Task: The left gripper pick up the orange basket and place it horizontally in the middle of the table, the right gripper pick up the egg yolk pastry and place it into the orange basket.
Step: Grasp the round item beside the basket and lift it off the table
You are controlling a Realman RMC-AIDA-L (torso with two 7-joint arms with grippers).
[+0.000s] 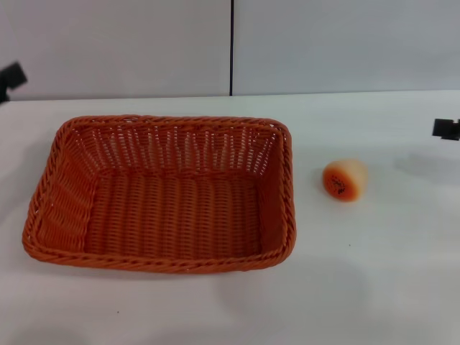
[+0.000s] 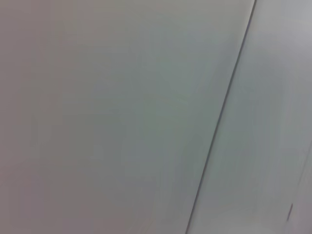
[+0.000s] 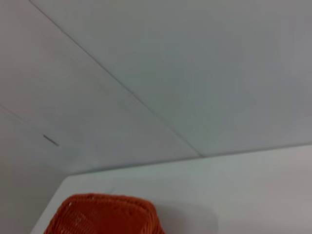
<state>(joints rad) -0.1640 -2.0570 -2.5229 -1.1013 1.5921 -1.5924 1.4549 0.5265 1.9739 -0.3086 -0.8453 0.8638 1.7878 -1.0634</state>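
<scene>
Orange basket (image 1: 162,194) nearest the head camera, flat on the white table (image 1: 374,273), long side across, open side up, empty. It sits to the right of and nearer than the left gripper (image 1: 11,75), well apart from it. Egg yolk pastry (image 1: 345,180) lies on the table just beside the basket's right end, not touching, to the left of and nearer than the right gripper (image 1: 445,129). Only a black sliver of each gripper shows at the frame edges; can't tell finger opening on either. Right wrist view catches one basket corner (image 3: 105,214).
</scene>
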